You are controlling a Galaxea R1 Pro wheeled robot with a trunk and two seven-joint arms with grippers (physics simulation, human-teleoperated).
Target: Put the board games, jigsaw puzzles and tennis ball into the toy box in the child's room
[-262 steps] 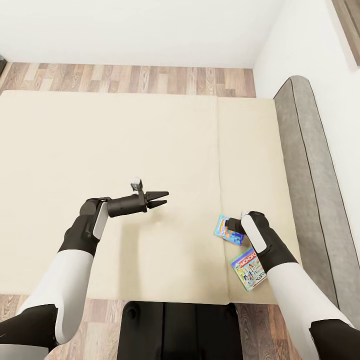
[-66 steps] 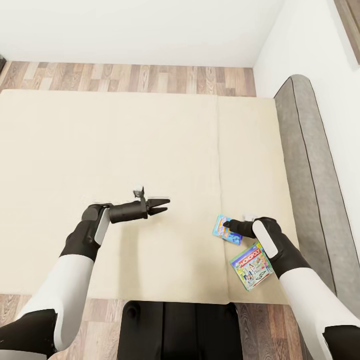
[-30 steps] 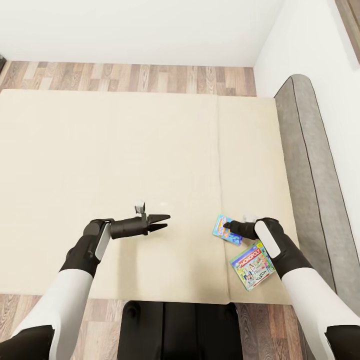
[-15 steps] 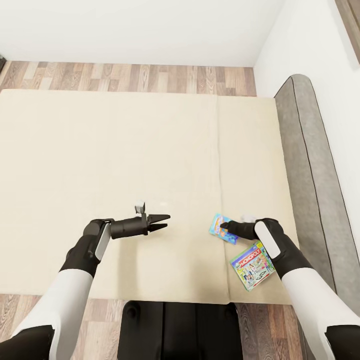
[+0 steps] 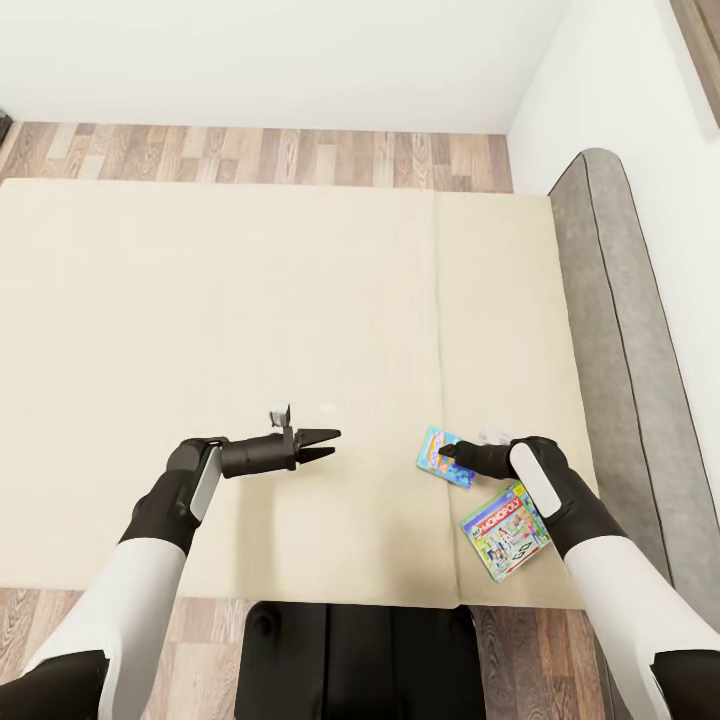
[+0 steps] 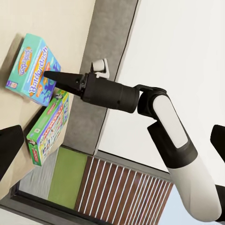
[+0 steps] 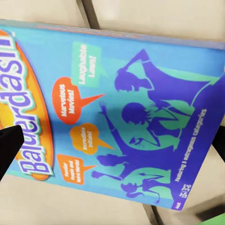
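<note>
My left gripper [image 5: 328, 445] hangs above the cream bed [image 5: 250, 300] on the left half of the mattress, arm stretched toward the middle, its 2 dark fingers parted with nothing between them. No toy lies near it.

Across the mattress seam lies the small blue board game [image 5: 435, 452], a Balderdash box by its lettering [image 7: 112, 117]. It rests flat on the bed near the front edge. My right gripper [image 5: 447, 460] is down at this box, its tip over the box's surface. From my left wrist camera the right gripper [image 6: 49, 75] looks like a closed dark point resting against the blue box [image 6: 28, 68], but I cannot tell for sure whether the fingers are together or slightly spread. In my right wrist camera the box face sits very close, with dark finger shapes at both edges of the picture.

Just beside the blue box, nearer the bed's front corner, lies the Monopoly board game [image 5: 505, 530], flat and turned at an angle, partly under my right forearm. The 2 boxes are close together; I cannot tell if they touch.

Farther right runs the grey headboard [image 5: 610, 350] against the white wall [image 5: 620, 90].
</note>
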